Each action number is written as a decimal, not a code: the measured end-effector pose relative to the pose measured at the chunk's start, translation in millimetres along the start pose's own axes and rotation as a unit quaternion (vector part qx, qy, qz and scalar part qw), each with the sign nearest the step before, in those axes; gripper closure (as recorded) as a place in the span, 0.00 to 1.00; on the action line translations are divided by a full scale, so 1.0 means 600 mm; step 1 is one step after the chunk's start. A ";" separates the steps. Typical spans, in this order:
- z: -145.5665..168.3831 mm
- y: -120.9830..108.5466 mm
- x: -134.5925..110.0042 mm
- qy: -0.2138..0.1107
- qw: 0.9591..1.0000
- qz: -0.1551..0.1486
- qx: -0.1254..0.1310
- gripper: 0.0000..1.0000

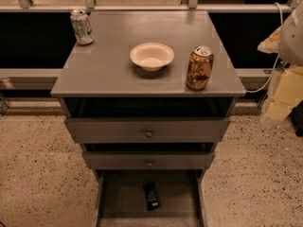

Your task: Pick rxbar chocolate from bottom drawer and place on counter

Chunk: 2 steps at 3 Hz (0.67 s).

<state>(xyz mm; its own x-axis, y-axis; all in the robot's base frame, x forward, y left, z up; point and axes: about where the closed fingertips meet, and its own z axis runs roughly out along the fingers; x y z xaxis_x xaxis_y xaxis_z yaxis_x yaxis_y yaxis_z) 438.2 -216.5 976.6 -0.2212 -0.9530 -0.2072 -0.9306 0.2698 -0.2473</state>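
The rxbar chocolate (pixel 151 196), a small flat black bar, lies on the floor of the bottom drawer (pixel 122 198), a little right of its middle. That drawer is pulled out below two knobbed drawers. The counter (pixel 109 67) is the grey top of the cabinet. My gripper (pixel 282 91) shows as a pale, yellowish shape at the right edge of the view. It hangs beside the counter's right side, well above and right of the bar, and holds nothing that I can see.
On the counter stand a white bowl (pixel 151 56) at the centre, a gold-brown can (pixel 199 67) at the front right and a silver can (pixel 82 27) at the back left. Speckled floor (pixel 38 174) lies on both sides of the cabinet. A rail and dark panels run behind it.
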 end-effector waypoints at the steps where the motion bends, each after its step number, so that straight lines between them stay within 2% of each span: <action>1: 0.000 0.000 0.000 0.000 1.000 0.000 0.000 0.00; 2: 0.012 0.016 -0.007 -0.002 1.000 0.014 0.013 0.00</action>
<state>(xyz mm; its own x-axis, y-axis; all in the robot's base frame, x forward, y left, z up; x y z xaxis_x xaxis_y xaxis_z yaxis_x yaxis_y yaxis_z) 432.4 -208.9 968.5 -0.2460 -0.9446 -0.2172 -0.9165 0.2996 -0.2649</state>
